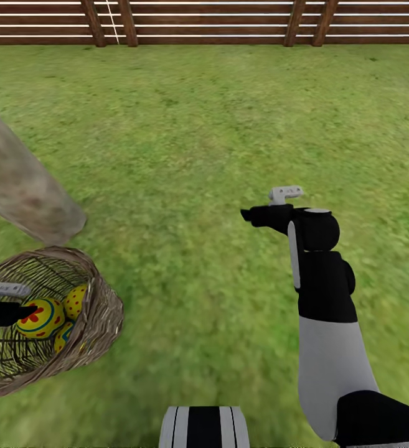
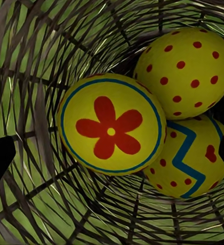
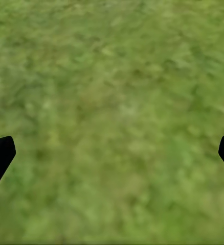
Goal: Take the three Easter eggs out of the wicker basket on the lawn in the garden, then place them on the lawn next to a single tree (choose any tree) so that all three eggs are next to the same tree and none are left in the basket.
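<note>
Three Easter eggs [image 2: 111, 124] lie bunched together inside the wicker basket [image 1: 101, 323], which stands on the lawn [image 1: 204, 137] just beside the tree [image 1: 23, 183] trunk. The left gripper [image 2: 112, 153] reaches into the basket with jaws spread wide (fingertips either side of the flower-painted egg). The right gripper [image 3: 112, 153], also spread wide, hovers over bare grass, arm extended forward toward the fence [image 1: 204, 22].

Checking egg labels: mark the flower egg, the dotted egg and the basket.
flower egg [image 2: 111, 130], left wrist view, on its red flower.
dotted egg [image 2: 191, 64], left wrist view, on its spotted side.
wicker basket [image 1: 104, 311], head view, on its outer wall.
</note>
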Robot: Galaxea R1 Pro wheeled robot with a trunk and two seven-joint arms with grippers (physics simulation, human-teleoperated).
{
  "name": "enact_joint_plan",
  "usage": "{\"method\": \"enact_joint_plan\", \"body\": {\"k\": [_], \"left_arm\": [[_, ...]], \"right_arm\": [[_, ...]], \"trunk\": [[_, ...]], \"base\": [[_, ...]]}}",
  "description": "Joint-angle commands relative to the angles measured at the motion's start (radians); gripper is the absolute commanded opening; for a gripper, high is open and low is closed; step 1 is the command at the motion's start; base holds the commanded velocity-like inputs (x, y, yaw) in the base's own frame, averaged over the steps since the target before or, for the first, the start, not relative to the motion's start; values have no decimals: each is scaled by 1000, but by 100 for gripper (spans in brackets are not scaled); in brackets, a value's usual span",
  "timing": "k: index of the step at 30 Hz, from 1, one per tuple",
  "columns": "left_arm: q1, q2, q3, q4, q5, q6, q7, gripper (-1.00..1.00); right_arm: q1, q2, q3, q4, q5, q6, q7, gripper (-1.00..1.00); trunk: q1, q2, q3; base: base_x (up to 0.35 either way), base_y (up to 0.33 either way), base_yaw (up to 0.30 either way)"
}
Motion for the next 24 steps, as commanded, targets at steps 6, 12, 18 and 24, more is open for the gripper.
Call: {"method": "enact_joint_plan", "body": {"k": [6, 12, 18, 24], "left_arm": [[-1, 0, 1, -2, 3, 5, -2, 100], [-1, 0, 1, -3, 3, 5, -2, 100], [-3, 0, 1, -5, 4, 5, -3, 100], [-3, 0, 1, -4, 3, 5, -2, 100]], "right_arm": [[-11, 1, -1, 8, 11, 3, 9, 100], [-14, 1, 28, 9, 11, 3, 8, 100], [-19, 1, 43, 4, 11, 3, 5, 100], [-20, 1, 47, 5, 10, 3, 7, 100]], "trunk": [[0, 0, -1], [0, 0, -1], [1, -1, -9], [2, -1, -16]], "base": [[0, 0, 0], [0, 0, 0], [0, 0, 0], [0, 0, 0]]}}
